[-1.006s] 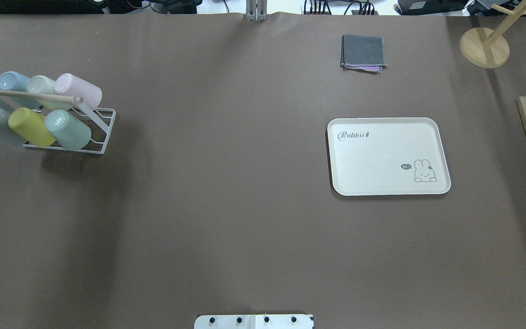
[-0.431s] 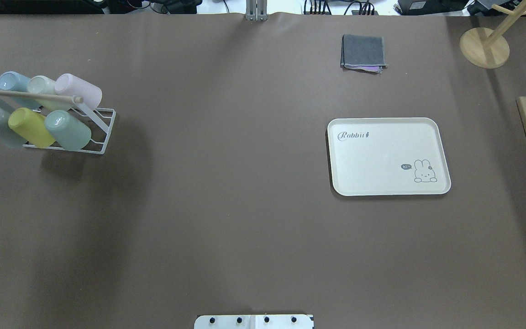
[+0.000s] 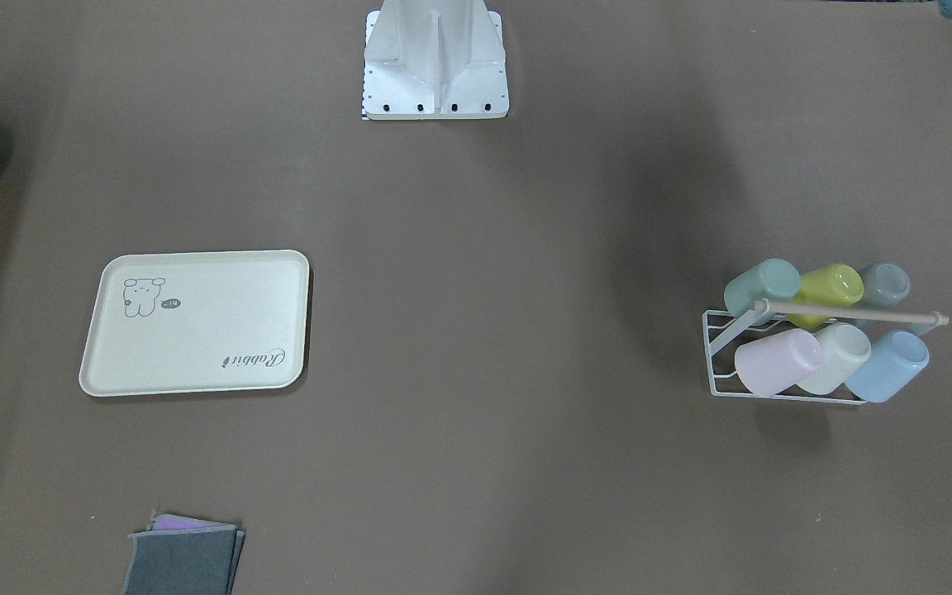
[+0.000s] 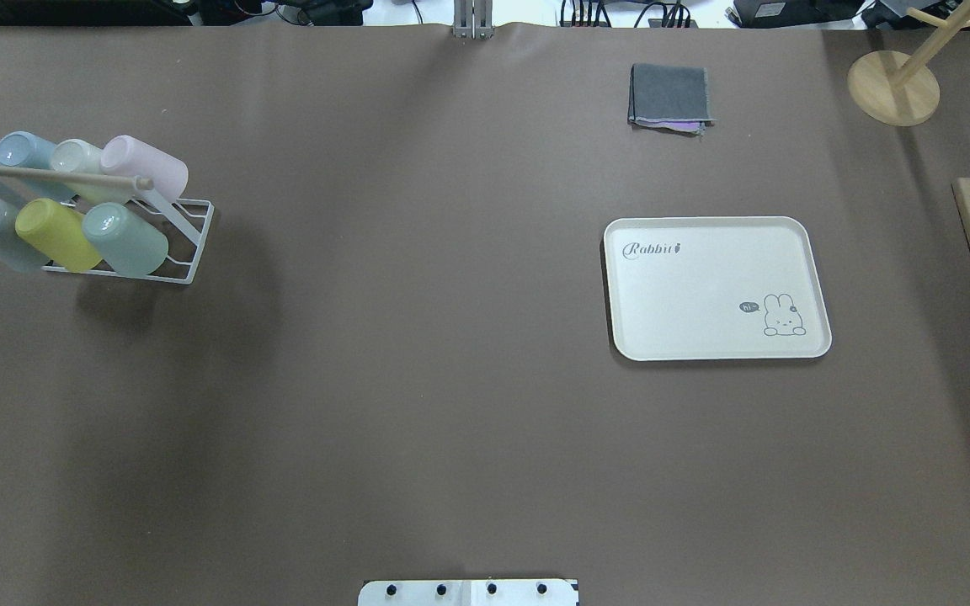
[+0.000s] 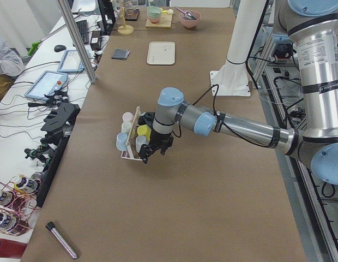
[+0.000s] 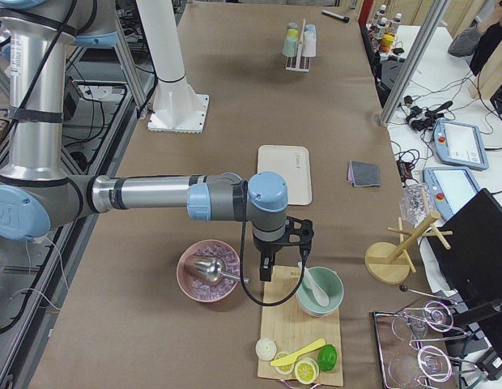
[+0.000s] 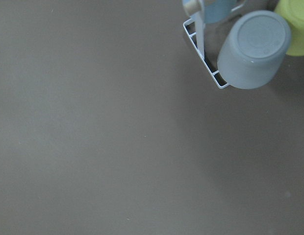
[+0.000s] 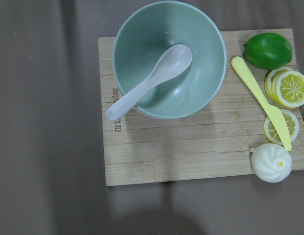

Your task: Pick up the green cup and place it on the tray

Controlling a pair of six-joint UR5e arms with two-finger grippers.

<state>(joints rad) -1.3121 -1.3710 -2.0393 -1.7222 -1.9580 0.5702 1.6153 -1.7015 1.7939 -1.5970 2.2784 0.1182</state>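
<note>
The green cup [image 4: 125, 240] lies tilted in a white wire rack [image 4: 190, 244] at the table's left, at the right end of the front row beside a yellow-green cup [image 4: 55, 236]; it also shows as the green cup [image 3: 761, 287]. The cream tray [image 4: 716, 288] with the rabbit drawing lies flat at the right with nothing on it. My left gripper [image 5: 152, 154] hangs over the rack's near end; it is open. My right gripper [image 6: 275, 259] hovers above a wooden board, also open. The left wrist view holds a grey-blue cup [image 7: 252, 49], not the green one.
A folded grey cloth [image 4: 670, 94] lies at the back. A wooden stand [image 4: 893, 84] is at the far right corner. The cutting board [image 8: 142, 147] carries a green bowl [image 8: 191, 88] with a spoon, a lime, lemon slices, a yellow knife and a bun. A pink bowl [image 6: 209, 271] sits beside it.
</note>
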